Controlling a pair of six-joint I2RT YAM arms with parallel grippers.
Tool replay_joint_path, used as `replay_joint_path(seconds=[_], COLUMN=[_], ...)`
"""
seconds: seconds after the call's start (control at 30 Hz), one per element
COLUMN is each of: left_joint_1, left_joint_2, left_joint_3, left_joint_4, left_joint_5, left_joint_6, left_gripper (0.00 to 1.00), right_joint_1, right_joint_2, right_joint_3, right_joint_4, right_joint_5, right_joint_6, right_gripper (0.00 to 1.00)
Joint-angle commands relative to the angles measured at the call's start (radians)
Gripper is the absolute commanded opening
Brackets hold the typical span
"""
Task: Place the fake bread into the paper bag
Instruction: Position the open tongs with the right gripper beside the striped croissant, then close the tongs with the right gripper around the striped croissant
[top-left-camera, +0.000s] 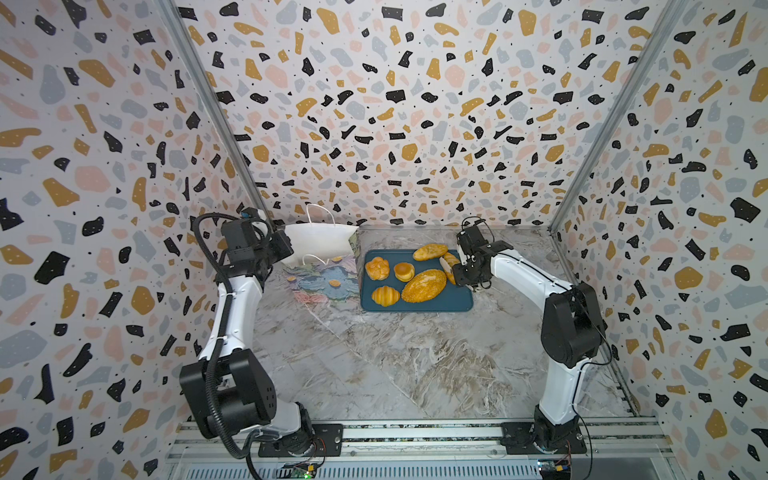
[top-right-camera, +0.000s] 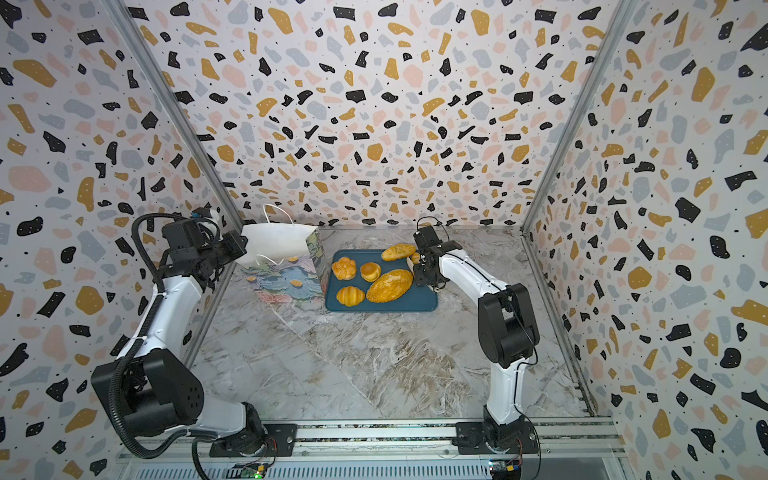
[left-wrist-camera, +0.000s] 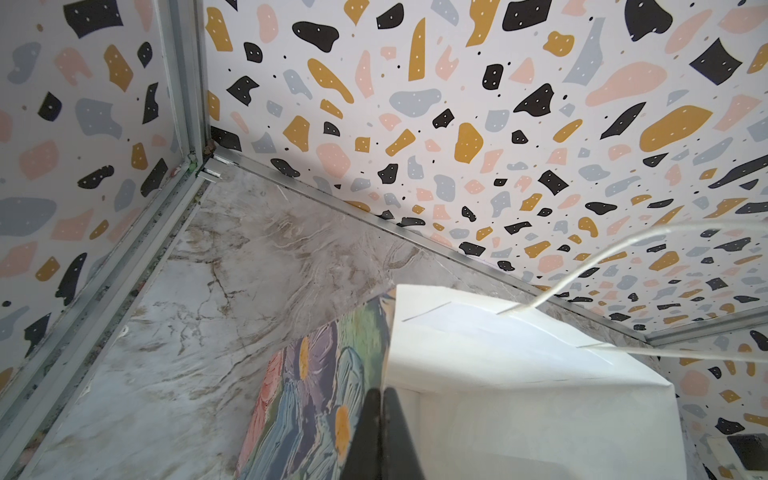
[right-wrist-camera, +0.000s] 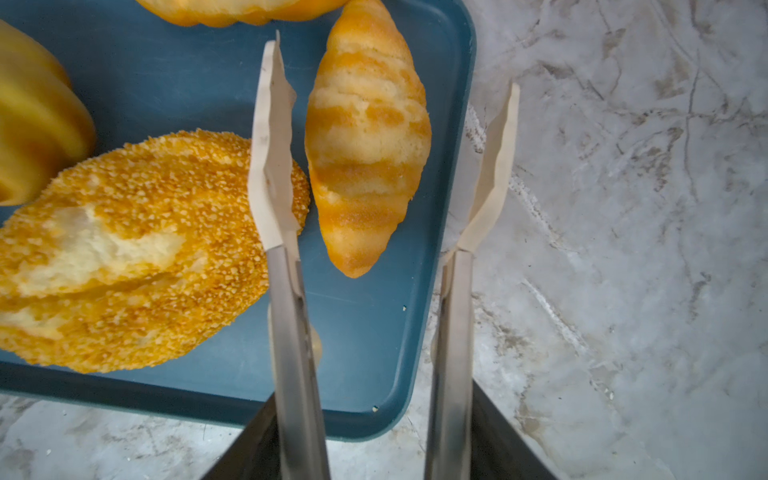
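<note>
Now, right fingers (right-wrist-camera: 272, 145): half-open astride ridged roll (right-wrist-camera: 368, 137); outer tip may snag tray (right-wrist-camera: 365, 340) rim.
Left fingers (left-wrist-camera: 401, 436): pinching paper bag (left-wrist-camera: 519, 374).

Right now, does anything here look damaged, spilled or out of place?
The seeded loaf on the blue tray shows pale, bare patches, as if its crust were rubbed off; it may be moulded so. Small crumbs lie on the tray nearby. Nothing else stands out.
</note>
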Motion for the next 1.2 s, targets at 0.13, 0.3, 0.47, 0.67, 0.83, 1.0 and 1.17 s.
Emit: replay_joint_path(seconds=[0.13, 0.3, 0.47, 0.67, 0.83, 1.0, 1.17], left_joint_1=[0.006, 0.007, 0.007, 0.006, 0.006, 0.007, 0.007], left_joint_2=[-0.009, -0.011, -0.012, -0.012, -0.012, -0.011, -0.011], left_joint_3=[-0.011, -0.012, -0.012, -0.012, -0.011, -0.011, -0.011], left_joint_4=[0.038, 0.037, 0.035, 0.035, 0.035, 0.035, 0.035], left_joint_5=[0.022, 0.022, 0.019, 0.018, 0.02, 0.02, 0.017], left_joint_6=[-0.007, -0.006, -0.005, -0.005, -0.004, -0.004, -0.005], left_gripper=[0.0, 0.0, 0.0, 0.0, 0.0, 0.0, 0.0], right_joint_1=[-0.003, -0.003, -0.004, -0.007, -0.013, -0.018, -0.019], right_joint_2=[0.016, 0.03, 0.039, 0.004, -0.038, -0.077, -0.122], right_joint_3=[0.063, 0.06, 0.054, 0.011, -0.024, -0.057, -0.106], right_joint_4=[-0.032, -0.028, -0.03, -0.005, 0.024, 0.048, 0.086], right_joint_5=[0.007, -0.018, -0.021, -0.022, -0.036, -0.063, -0.083], right_joint_6=[-0.014, -0.014, -0.01, -0.002, 0.005, 0.017, 0.031], right_gripper=[0.62, 0.62, 0.6, 0.52, 0.43, 0.36, 0.33])
